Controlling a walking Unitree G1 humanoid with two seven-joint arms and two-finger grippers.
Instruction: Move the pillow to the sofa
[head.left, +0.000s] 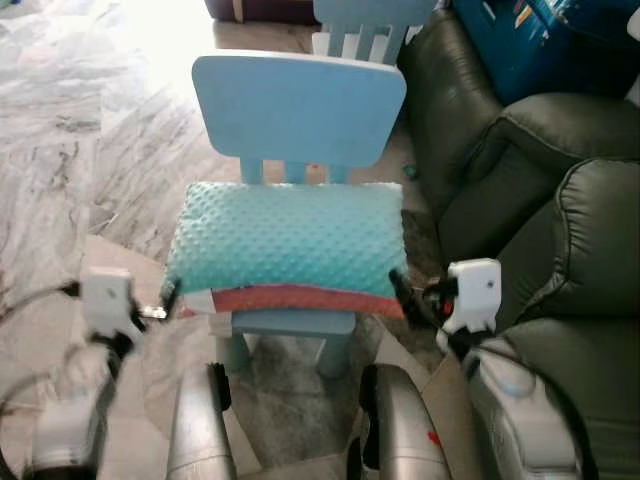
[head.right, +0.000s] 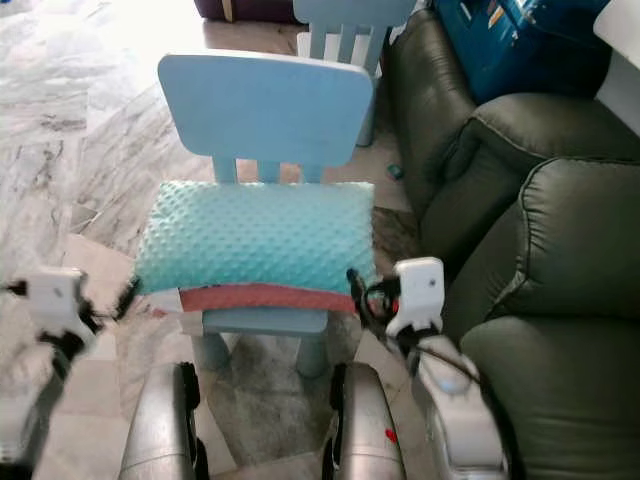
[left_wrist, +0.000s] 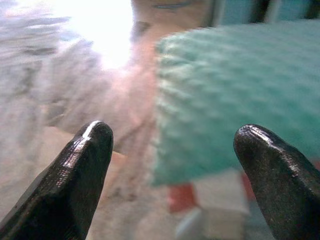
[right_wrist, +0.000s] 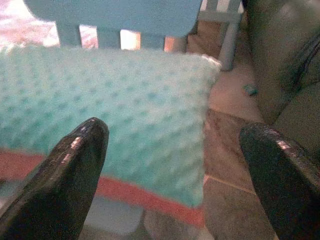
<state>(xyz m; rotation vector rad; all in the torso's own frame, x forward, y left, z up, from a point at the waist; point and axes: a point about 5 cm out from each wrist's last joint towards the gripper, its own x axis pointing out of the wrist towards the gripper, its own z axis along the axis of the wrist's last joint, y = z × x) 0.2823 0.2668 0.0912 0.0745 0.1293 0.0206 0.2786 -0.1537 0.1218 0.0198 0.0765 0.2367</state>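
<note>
A teal dotted pillow (head.left: 290, 240) with a coral-red underside lies flat on the seat of a small blue chair (head.left: 300, 105). The dark green leather sofa (head.left: 560, 250) stands directly right of the chair. My left gripper (head.left: 168, 298) hovers at the pillow's near left corner, open, with the pillow's edge (left_wrist: 240, 95) ahead of its fingers. My right gripper (head.left: 403, 292) is at the near right corner, open, its fingers (right_wrist: 75, 165) spread in front of the pillow's side (right_wrist: 100, 100). Neither gripper holds anything.
A second blue chair (head.left: 365, 25) stands behind the first. A blue box (head.left: 540, 40) sits beyond the sofa at the back right. A small teal object (head.left: 410, 171) lies on the floor between chair and sofa. Marble floor (head.left: 60, 150) spreads to the left.
</note>
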